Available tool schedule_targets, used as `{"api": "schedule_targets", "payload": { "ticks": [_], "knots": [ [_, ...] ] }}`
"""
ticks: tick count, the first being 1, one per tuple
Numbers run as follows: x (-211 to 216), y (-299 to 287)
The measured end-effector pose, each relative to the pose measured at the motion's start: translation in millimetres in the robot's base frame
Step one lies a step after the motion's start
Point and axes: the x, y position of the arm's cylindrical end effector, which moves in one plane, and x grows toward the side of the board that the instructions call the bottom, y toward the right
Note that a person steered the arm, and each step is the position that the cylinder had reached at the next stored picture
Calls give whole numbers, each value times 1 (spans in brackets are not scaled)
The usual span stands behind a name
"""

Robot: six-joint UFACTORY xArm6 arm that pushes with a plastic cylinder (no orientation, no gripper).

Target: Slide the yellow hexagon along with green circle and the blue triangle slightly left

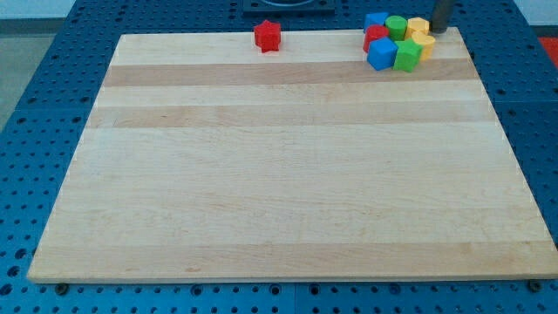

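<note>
A tight cluster of blocks sits at the board's top right corner. In its back row are a blue block, the green circle and a yellow block. In front of them lie a red block, a second blue block, a green block and a second yellow block. I cannot tell which yellow block is the hexagon or which blue one is the triangle. My tip is just to the right of the back yellow block, close to it or touching it.
A red star-shaped block stands alone near the top edge, left of the cluster. The wooden board lies on a blue perforated table. The cluster is close to the board's top and right edges.
</note>
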Motion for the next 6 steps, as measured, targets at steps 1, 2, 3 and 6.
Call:
{"api": "schedule_targets", "payload": {
  "ticks": [1,2,3,6],
  "knots": [
    [2,0],
    [7,0],
    [17,0],
    [34,-15]
  ]
}}
